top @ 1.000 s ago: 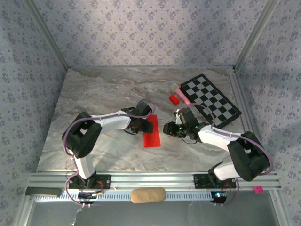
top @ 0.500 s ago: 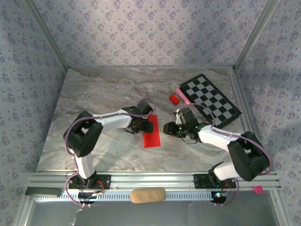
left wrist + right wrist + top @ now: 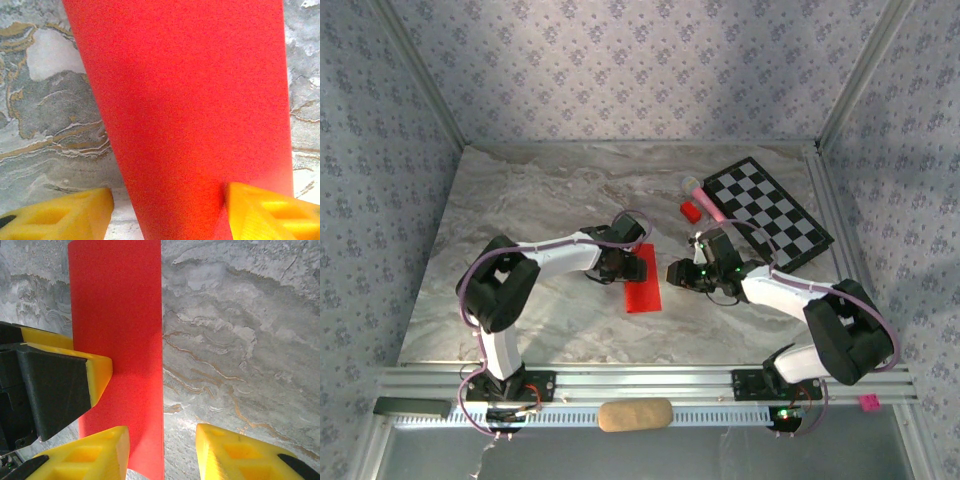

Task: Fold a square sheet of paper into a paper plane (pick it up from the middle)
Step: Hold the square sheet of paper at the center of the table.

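Two grippers crowd the red paper, and the left gripper covers part of its far end. The marble table stands between flowered walls. The paper lies mid-table as a narrow strip. The left gripper spreads wide across it, and the right gripper, parted and empty, sits at its right edge.

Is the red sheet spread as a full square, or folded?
Folded, by its shape: the red paper lies flat on the table as a long narrow rectangle, not a square. The layers themselves cannot be made out.
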Robot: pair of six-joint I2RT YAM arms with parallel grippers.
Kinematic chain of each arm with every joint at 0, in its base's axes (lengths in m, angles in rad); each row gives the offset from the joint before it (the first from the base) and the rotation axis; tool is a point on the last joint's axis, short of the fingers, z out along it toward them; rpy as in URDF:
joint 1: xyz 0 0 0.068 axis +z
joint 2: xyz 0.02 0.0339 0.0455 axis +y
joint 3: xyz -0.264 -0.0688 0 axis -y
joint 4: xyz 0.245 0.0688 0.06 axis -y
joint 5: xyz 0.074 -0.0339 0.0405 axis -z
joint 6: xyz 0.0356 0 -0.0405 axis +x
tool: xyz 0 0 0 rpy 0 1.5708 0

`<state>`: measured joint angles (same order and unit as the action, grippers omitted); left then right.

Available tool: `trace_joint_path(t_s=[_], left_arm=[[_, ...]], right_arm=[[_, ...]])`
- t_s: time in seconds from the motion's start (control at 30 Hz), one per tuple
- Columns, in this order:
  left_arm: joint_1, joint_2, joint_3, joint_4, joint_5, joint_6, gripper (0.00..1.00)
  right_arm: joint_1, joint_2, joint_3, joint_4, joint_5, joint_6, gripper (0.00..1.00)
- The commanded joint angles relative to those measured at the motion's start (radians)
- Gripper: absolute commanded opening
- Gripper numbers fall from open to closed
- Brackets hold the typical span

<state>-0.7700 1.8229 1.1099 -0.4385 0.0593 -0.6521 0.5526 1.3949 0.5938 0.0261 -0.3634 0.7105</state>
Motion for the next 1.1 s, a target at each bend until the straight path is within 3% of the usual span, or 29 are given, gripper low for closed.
trace_joint_path(t_s=[0.0,0.23,0.47,0.6,1.07], left_arm=[[0.007,0.081,-0.023,0.052,0.007,-0.015,0.64],[0.008,0.087,-0.025,0.050,0.001,-0.026,0.64],[0.007,0.082,-0.042,0.066,0.004,-0.026,0.64],[0.007,0.082,-0.042,0.066,0.002,-0.024,0.64],[0.005,0.090,-0.052,0.075,0.008,-0.020,0.64]], right_arm=[[0.006,-0.013,0.023,-0.028,0.009,-0.006,0.41],[0.007,-0.009,0.020,-0.020,-0.003,-0.005,0.39],[0.023,0.053,0.035,0.062,-0.073,0.017,0.19],[0.044,0.103,0.062,0.086,-0.072,0.035,0.15],[0.074,0.280,0.128,0.149,-0.105,0.058,0.10]])
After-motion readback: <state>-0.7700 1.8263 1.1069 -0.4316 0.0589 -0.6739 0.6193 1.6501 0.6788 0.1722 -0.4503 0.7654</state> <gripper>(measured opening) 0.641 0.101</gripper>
